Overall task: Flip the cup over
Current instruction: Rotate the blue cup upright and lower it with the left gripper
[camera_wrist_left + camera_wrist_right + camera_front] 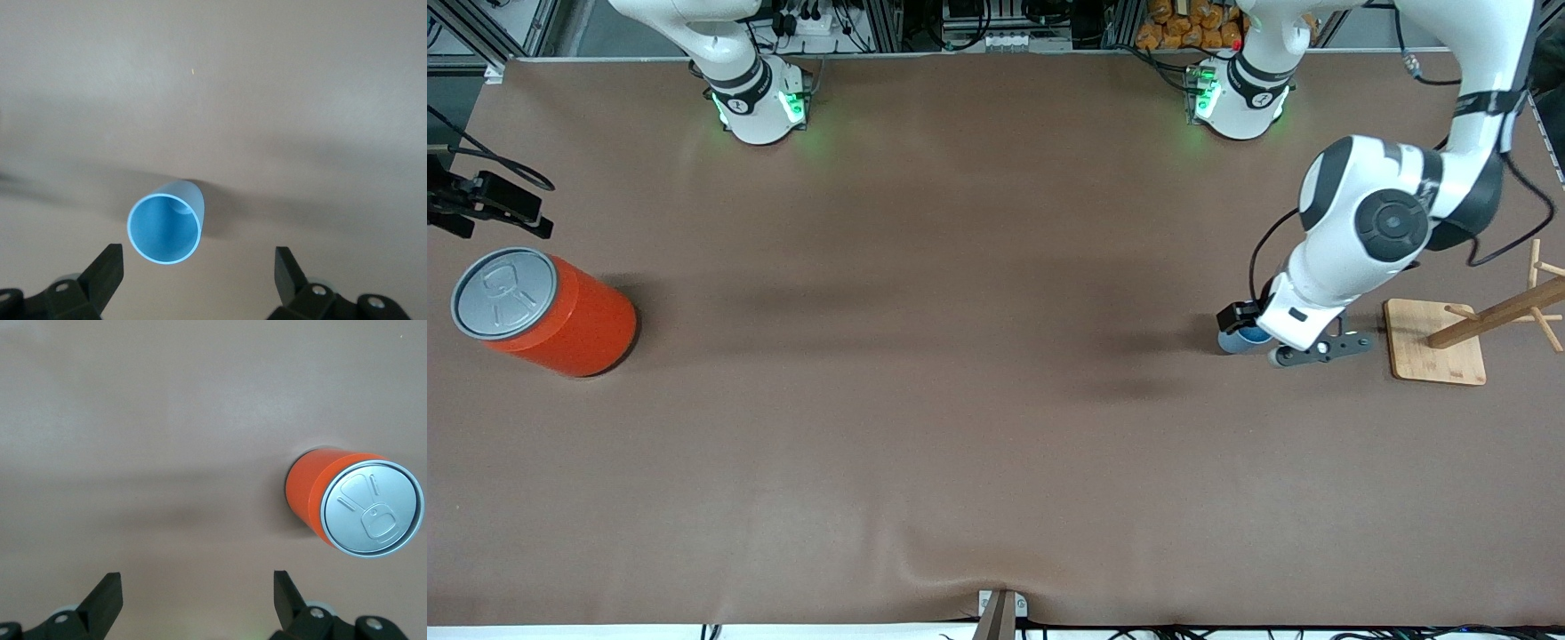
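The cup (165, 229) stands mouth-up on the worktop (996, 427) near the wooden rack (1440, 342), below the left end effector (198, 273), whose spread fingers could topple it; the right end effector (198, 593), also spread, waits over bare worktop beside the can (353, 507).

Brown table (960, 427), empty rack (996, 22)

Orange can (547, 311) upright on brown table (960, 400) toward right arm's end, wooden rack (1476, 333) toward left arm's end

No legible text, labels or numbers; the can's lid (371, 506) carries only an embossed pull-tab outline.
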Motion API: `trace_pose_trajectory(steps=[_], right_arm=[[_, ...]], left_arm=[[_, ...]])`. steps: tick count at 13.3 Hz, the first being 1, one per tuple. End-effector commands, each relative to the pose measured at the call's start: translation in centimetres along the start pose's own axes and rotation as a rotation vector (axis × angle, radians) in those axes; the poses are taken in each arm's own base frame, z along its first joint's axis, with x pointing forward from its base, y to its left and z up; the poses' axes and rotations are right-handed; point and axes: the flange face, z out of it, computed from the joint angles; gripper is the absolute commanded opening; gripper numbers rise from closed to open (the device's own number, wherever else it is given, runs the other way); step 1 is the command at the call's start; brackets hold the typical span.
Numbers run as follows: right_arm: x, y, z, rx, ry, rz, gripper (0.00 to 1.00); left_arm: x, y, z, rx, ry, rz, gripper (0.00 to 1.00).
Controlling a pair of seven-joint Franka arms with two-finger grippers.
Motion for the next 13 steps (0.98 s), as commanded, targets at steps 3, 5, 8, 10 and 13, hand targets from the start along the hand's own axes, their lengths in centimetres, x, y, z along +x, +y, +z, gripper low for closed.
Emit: trace_pose_trajectory(steps=[3, 5, 8, 10, 13], right_arm=[[-0.4, 0.0, -0.3, -0.006, -0.005, 0.010, 1.00], [-0.4, -0.1, -0.3, -0.008, -0.007, 0.010, 1.00], [-0.5, 0.1, -0.2, -0.008, -0.010, 0.012, 1.00], [-0.2, 0.0, -0.1, -0.006, -0.005, 0.010, 1.00], [-0.1, -0.2, 0.0, -0.007, -0.005, 0.009, 1.00]], left_arm=[[2.1, -0.4, -7.1, 0.004, 0.053, -0.001, 1.00], [2.4, -0.6, -8.4, 0.001, 0.065, -0.003, 1.00], [2.3, -0.5, -8.9, 0.000, 0.066, -0.003, 1.00], [2.3, -0.5, -9.5, -0.003, 0.070, -0.002, 1.00], [2.5, -0.7, -10.9, -0.010, 0.071, 0.004, 1.00]])
